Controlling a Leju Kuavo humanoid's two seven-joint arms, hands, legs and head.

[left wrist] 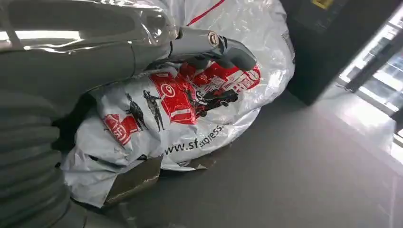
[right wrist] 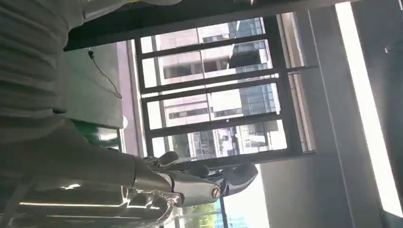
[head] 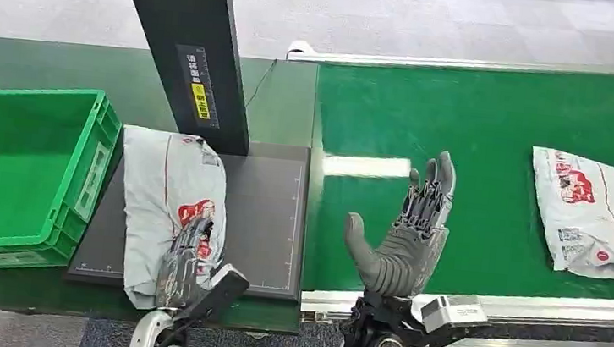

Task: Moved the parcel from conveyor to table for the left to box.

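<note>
Nearest the robot, the left hand (head: 186,260) lies palm-down on the near end of a crinkled grey plastic courier parcel (head: 169,203), fingers extended over it and not gripping the bag; the left wrist view shows the fingers on its red print, above the readable text "www.sf-express". The parcel rests on a flat dark grey scale mat (head: 261,220) on the dark green table (head: 42,63). The right hand (head: 406,234) hovers upright and empty over the near edge of the bright green conveyor belt (head: 478,122), fingers spread. A green plastic crate (head: 6,170) sits left of the mat. Further along the belt lies a second grey printed parcel (head: 593,214). Behind the mat rises a black post (head: 189,43) with a yellow label, too small to read.
</note>
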